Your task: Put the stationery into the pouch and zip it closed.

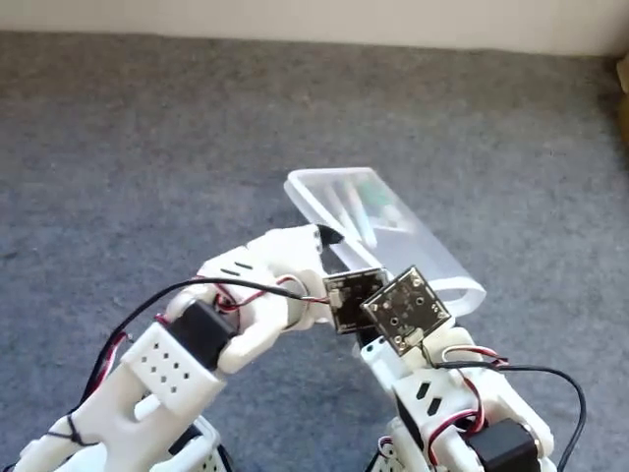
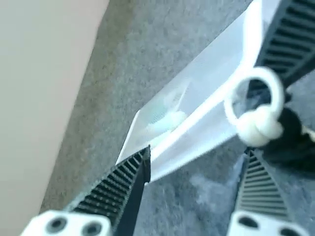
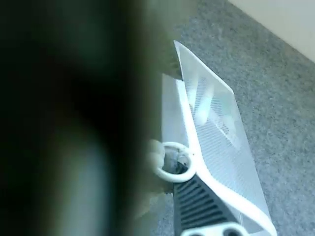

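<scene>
A clear pouch (image 1: pixel 413 241) lies on the grey carpet at mid-table, with pens and a pale green piece of stationery (image 1: pixel 362 209) inside it. The left wrist view has my left gripper (image 2: pixel 197 157) open, its ribbed fingers (image 2: pixel 123 189) standing apart just short of the pouch (image 2: pixel 197 88) and the stationery (image 2: pixel 165 115). My right gripper (image 3: pixel 167 169) is shut on the white zip pull (image 3: pixel 177 178) at the pouch's near end. Its ribbed finger (image 2: pixel 290 29) appears beside the zip pull (image 2: pixel 258 129) in the left wrist view. The stationery (image 3: pixel 206 101) shows through the mesh side (image 3: pixel 221 142).
Grey carpet (image 1: pixel 147 147) covers the table on all sides of the pouch. A pale wall (image 1: pixel 295 15) runs along the far edge. Both arms crowd the near middle, their wrist cameras (image 1: pixel 403 310) almost touching over the pouch's near end.
</scene>
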Action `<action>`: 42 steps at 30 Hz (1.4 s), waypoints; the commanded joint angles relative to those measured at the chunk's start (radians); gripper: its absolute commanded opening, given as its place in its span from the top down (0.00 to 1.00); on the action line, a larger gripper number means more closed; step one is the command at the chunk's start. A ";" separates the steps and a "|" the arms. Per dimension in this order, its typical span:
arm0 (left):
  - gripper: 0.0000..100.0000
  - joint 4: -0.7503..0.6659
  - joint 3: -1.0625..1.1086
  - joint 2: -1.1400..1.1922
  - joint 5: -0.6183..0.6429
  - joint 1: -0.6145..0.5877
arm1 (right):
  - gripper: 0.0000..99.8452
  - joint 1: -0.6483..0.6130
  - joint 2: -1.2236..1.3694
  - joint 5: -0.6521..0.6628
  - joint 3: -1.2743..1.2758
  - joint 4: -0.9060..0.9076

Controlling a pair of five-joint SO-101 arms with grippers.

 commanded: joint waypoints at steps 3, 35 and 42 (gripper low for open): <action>0.72 -0.110 -0.007 0.081 0.015 0.015 | 1.00 0.013 -0.007 0.002 -0.062 0.002; 0.99 -0.305 0.054 0.219 0.021 0.054 | 1.00 0.018 -0.007 0.000 -0.070 -0.002; 0.99 -0.304 0.039 0.211 0.149 0.001 | 1.00 0.185 -0.007 -0.038 -0.068 -0.067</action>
